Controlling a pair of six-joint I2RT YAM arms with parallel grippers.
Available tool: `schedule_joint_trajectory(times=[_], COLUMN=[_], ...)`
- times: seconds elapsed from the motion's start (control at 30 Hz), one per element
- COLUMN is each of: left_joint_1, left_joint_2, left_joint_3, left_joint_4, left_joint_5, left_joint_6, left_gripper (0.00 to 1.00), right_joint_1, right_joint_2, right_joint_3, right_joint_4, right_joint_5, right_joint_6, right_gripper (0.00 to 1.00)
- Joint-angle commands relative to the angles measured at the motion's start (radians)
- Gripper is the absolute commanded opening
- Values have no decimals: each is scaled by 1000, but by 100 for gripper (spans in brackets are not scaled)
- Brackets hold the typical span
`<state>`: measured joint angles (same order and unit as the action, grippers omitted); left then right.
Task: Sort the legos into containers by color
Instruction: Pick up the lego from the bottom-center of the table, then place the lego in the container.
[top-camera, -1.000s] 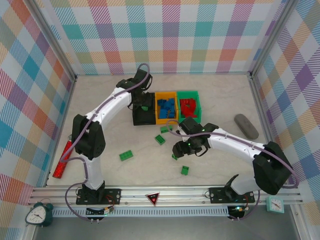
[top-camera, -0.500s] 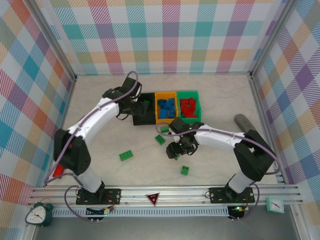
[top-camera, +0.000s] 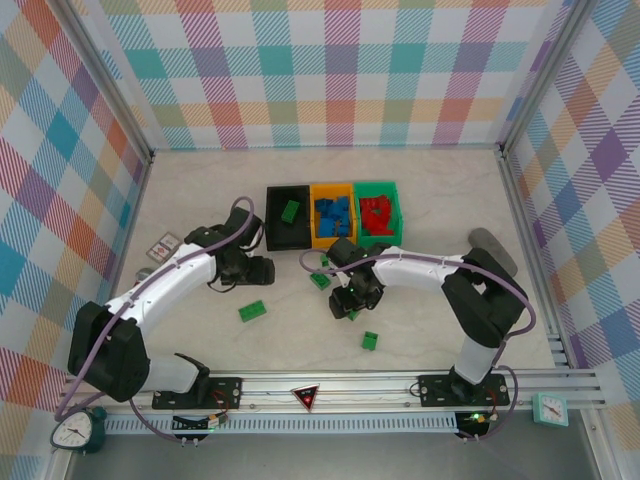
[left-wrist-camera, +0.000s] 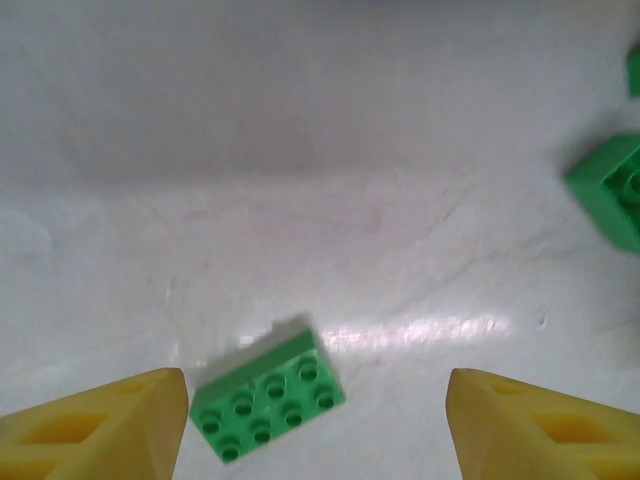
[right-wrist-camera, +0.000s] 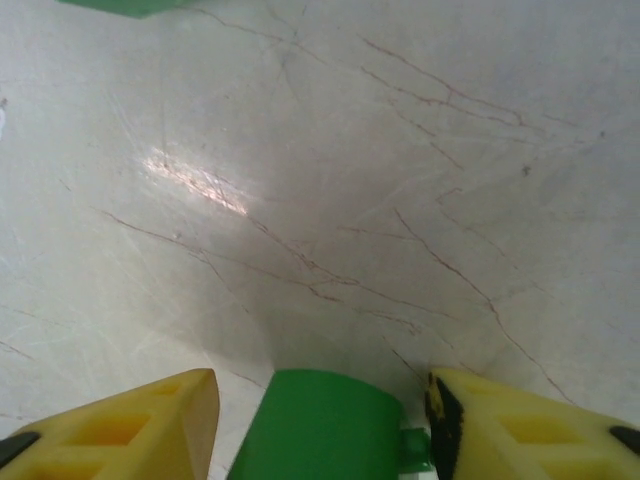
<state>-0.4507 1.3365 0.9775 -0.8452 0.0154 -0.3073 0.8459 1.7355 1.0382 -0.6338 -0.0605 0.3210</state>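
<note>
Stone-look tabletop (top-camera: 450, 200), black bin (top-camera: 280, 236), orange bin (top-camera: 333, 187), green bin (top-camera: 399, 212) upper centre, left claw (left-wrist-camera: 318, 400) spread, framing green brick (left-wrist-camera: 268, 400), right claw (right-wrist-camera: 322, 390) slack around second green brick (right-wrist-camera: 320, 435).

Left jaws apart, right perhaps narrower.
</note>
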Motion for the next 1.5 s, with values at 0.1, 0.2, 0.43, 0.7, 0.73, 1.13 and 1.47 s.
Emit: schedule_joint_trajectory(times=[0.1,0.2,0.43,0.7,0.73,1.13,1.47], left_joint_1=[-9,-23,-87,-126,-126,-131,-132], left_joint_2=[-61,-37,12,-46,-56,-134,-106], left_joint_3=[-74,-76,-99,-134,-140,-238,-243], left_joint_4=[-22,-10,-35,-52,-47,-17,-20], left_joint_5=[78,126,89,-43,-52,-24,-56], left_joint_6=[-42,-57,-123,-213,-229,-340,-355], left_gripper=[70,70,70,72,72,74,76], right_joint_1=[10,8,-6,-94,-106,-165,-164], right_joint_2=[-53,-55,-25,89,117,491,525], right_joint_3=[-7,22,161,386,431,1068,1151], right_joint_4=[-62,-81,-85,-62,-67,-163,-199], right_joint_5=[35,70,19,-60,-66,-123,-130], right_joint_6=[-13,-37,-58,-77,-81,-47,-60], right_gripper=[40,35,35,34,34,34,61])
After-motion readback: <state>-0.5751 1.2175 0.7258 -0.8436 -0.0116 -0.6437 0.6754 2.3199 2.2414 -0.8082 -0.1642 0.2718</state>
